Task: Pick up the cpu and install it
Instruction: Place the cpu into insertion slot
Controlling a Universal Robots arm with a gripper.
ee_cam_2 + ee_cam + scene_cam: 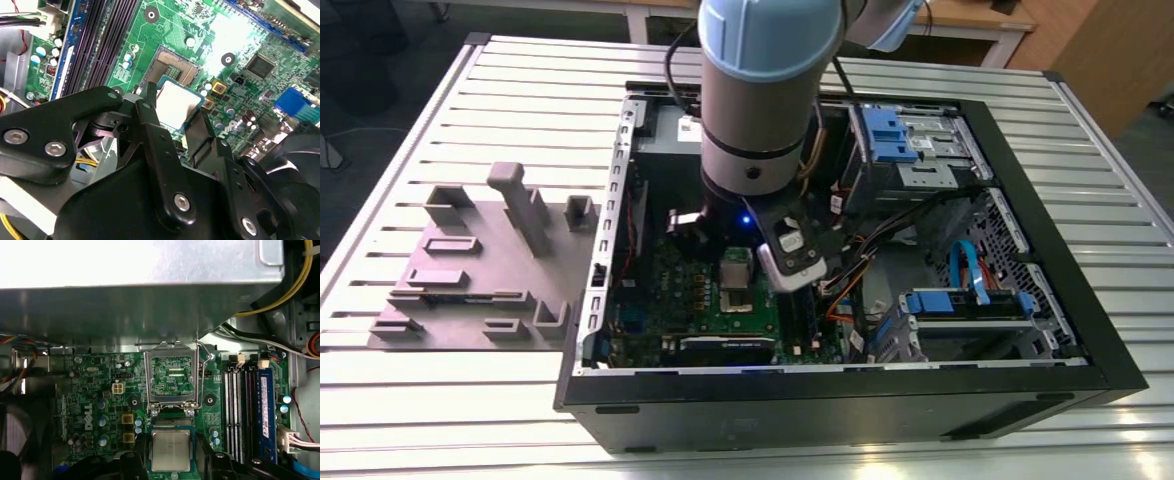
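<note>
The cpu (178, 101) is a small square chip with a silvery top and a thin blue-green border. My gripper (176, 114) is shut on it, one black finger (148, 112) on each side. In the first wrist view the cpu (171, 450) hangs over the green motherboard (95, 385), just beside the raised metal load frame (172, 374) of the socket. The second wrist view has the open dark socket (176, 66) just beyond the chip. From the exterior view, the gripper (739, 255) reaches down into the open computer case (854, 385) above the board.
Black memory slots (240, 410) and a blue slot (264, 415) run beside the socket. A large grey metal box (140, 305) overhangs the board's far side. Yellow and coloured cables (280, 295) hang nearby. Blue drive bays (907, 140) fill the case's right. A grey fixture block (480, 265) lies outside.
</note>
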